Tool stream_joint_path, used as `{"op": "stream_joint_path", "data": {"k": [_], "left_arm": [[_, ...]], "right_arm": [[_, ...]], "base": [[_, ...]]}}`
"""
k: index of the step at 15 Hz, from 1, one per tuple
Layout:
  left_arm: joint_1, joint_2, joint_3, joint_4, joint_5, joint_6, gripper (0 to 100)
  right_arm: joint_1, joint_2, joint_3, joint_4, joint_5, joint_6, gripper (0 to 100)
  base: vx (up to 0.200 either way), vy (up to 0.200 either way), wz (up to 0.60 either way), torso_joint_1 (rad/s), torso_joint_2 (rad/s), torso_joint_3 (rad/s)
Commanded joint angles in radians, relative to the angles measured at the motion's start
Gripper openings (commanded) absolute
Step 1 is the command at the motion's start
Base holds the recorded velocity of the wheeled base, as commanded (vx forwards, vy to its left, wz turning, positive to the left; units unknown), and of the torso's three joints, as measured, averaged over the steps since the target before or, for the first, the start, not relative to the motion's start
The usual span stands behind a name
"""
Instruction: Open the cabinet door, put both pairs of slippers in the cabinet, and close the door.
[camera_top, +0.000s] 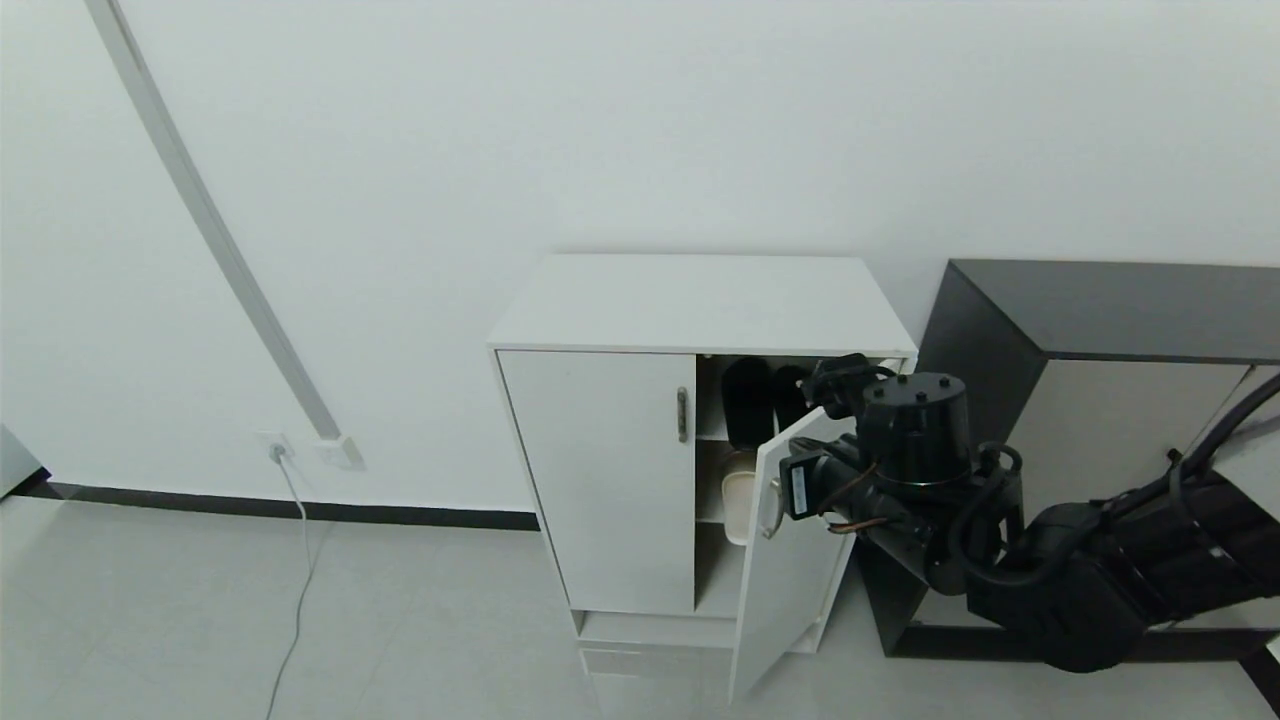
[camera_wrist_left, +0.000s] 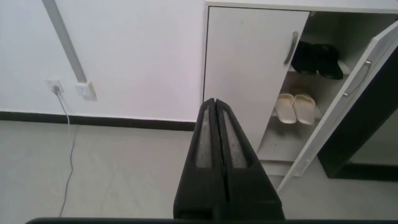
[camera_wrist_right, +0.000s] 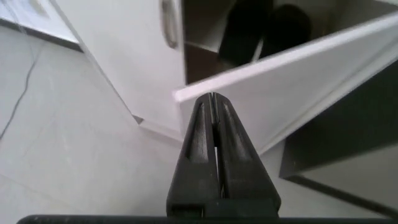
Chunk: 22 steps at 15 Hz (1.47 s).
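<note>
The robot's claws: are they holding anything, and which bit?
Nothing is held. The left gripper is shut, away from the cabinet. The right gripper is shut too, by the top edge of the open door, not clamped on it.

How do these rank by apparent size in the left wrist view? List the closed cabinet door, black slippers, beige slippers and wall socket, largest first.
1. closed cabinet door, by far the largest.
2. black slippers and beige slippers: the pairs look about alike, so no ranking.
3. wall socket, the smallest.
</note>
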Motion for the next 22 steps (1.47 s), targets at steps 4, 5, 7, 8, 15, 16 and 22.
{"op": "stream_joint_path", "data": {"k": [4, 5, 7, 8, 15, 16, 22], "left_arm": [[0.000, 0.001, 0.000, 0.000, -0.001, 0.000, 0], [0.000, 0.001, 0.000, 0.000, -0.001, 0.000, 0], [0.001, 0.001, -0.001, 0.002, -0.001, 0.002, 0], [0.000, 0.001, -0.001, 0.002, -0.001, 0.002, 0], [0.001, 0.001, -0.001, 0.000, -0.001, 0.000, 0], [0.000, 0.001, -0.001, 0.000, -0.001, 0.000, 0], [0.000, 0.001, -0.001, 0.000, -0.001, 0.000, 0]], "right_arm": [[0.000, -0.067, 0.133, -0.016, -0.003, -0.002, 0], [0.000, -0.067, 0.133, -0.016, -0.003, -0.002, 0], [0.000, -0.082, 0.231, -0.077, -0.002, -0.004, 0], [0.000, -0.081, 0.254, -0.093, -0.002, -0.004, 0], [0.012, -0.056, 0.290, -0.099, 0.006, 0.004, 0], [0.012, -0.044, 0.285, -0.107, 0.006, 0.004, 0], [0.011, 0.088, 0.228, -0.196, 0.006, 0.006, 0]], "base": [[0.050, 0.000, 0.00, 0.002, 0.00, -0.001], [0.200, 0.000, 0.00, -0.002, 0.00, 0.002], [0.200, 0.000, 0.00, -0.007, 0.00, 0.005], [0.200, 0.000, 0.00, 0.002, 0.00, 0.007], [0.086, 0.000, 0.00, 0.002, 0.00, 0.003], [0.000, 0.000, 0.00, 0.000, 0.00, 0.000], [0.000, 0.000, 0.00, 0.000, 0.00, 0.000]]}}
